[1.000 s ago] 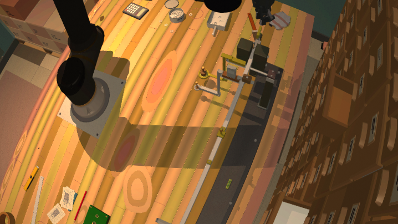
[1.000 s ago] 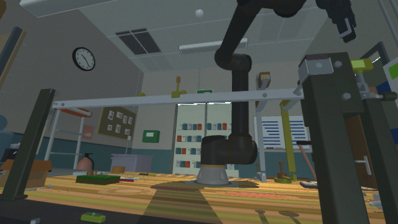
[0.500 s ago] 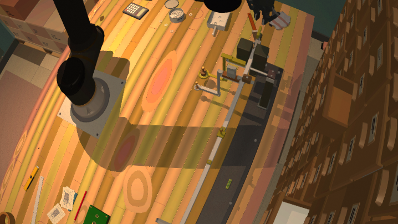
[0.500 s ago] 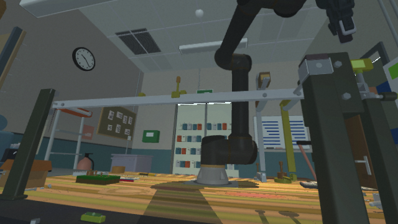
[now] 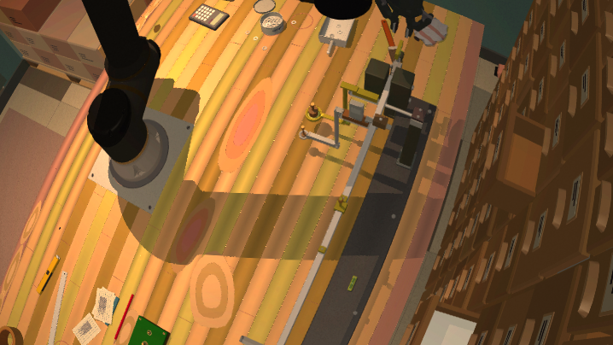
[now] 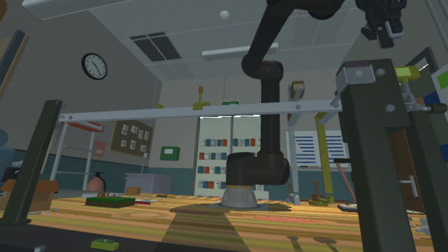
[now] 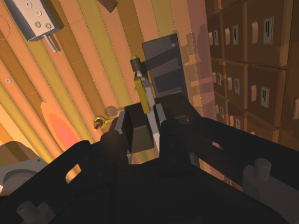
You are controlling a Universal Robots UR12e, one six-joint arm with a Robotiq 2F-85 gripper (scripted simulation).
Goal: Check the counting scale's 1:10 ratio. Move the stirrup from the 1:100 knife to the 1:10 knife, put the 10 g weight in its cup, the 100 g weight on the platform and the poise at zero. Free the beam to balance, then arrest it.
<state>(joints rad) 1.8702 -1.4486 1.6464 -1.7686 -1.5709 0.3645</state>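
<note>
The counting scale stands on its dark base plate (image 5: 364,240) near the table's right edge, its long grey beam (image 5: 343,201) running from the dark pillars (image 5: 390,83) toward the near end. A yellow poise (image 5: 341,203) sits partway along the beam. Two stirrups hang beside the pillars: a yellow one with a cup (image 5: 314,113) holding a brown weight, and a grey one (image 5: 305,134) with another weight. A yellow-green arrest lever (image 7: 142,95) sticks out at the pillar end. My gripper (image 5: 405,23) hovers high above that end. It is partly closed and holds nothing.
A wall of wooden drawers (image 5: 548,171) rises right of the table. A grey tray (image 5: 336,32), a round tin (image 5: 271,22) and a calculator (image 5: 208,16) lie at the far end. My arm's base (image 5: 141,158) stands by the table's left edge, about midway along. A green block (image 5: 148,332) lies at the near end.
</note>
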